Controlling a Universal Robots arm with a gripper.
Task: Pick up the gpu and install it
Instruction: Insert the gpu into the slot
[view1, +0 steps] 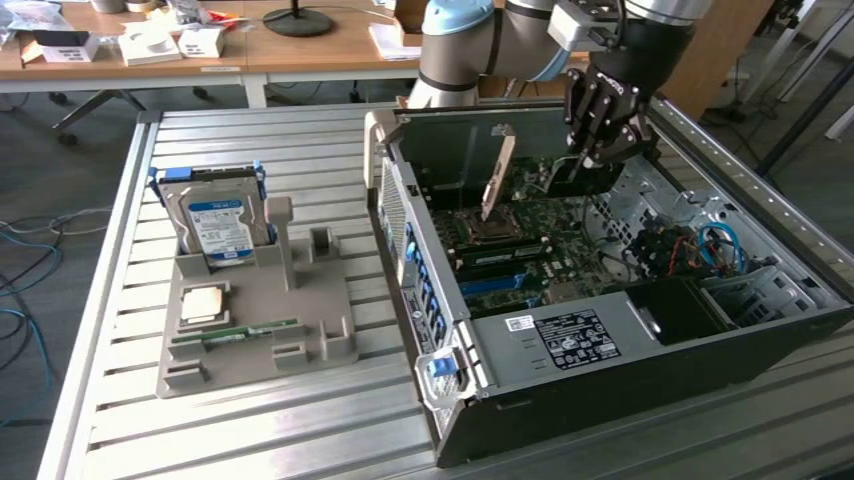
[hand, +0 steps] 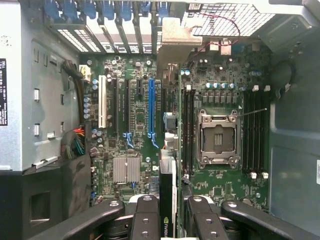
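Well, we're up at the rim of the open computer case (view1: 601, 340), and the tool (view1: 597, 150) hangs over the motherboard (hand: 125, 130) with its two fingers (hand: 147, 215) pressed onto the gpu (hand: 168, 185). The card is clamped edge-on, and there's a green logo on the slim edge facing the wrist camera. Gripping it by that thin top edge makes sense to me: it leaves the connector side free to point down at the board.

Look at the line-up! The card runs parallel to the expansion slots, just beside the long blue slot (hand: 151, 105) and between it and the memory slots next to the empty CPU socket (hand: 217, 137). I read that as a deliberate match to a slot's direction. Has its lower edge met a slot? I cannot tell from here.

A tan upright plate (view1: 501, 175) stands nearer the rear wall, in line with the card. Whether it belongs to the card is unclear.

Outside the case, on the slatted metal counter (view1: 267, 420), the grey parts holder (view1: 314, 310) carries a hard drive (view1: 220, 225) propped upright, a flat processor chip (view1: 203, 300) and a green memory stick (view1: 247, 330), each in its own recess and well apart from the tool.
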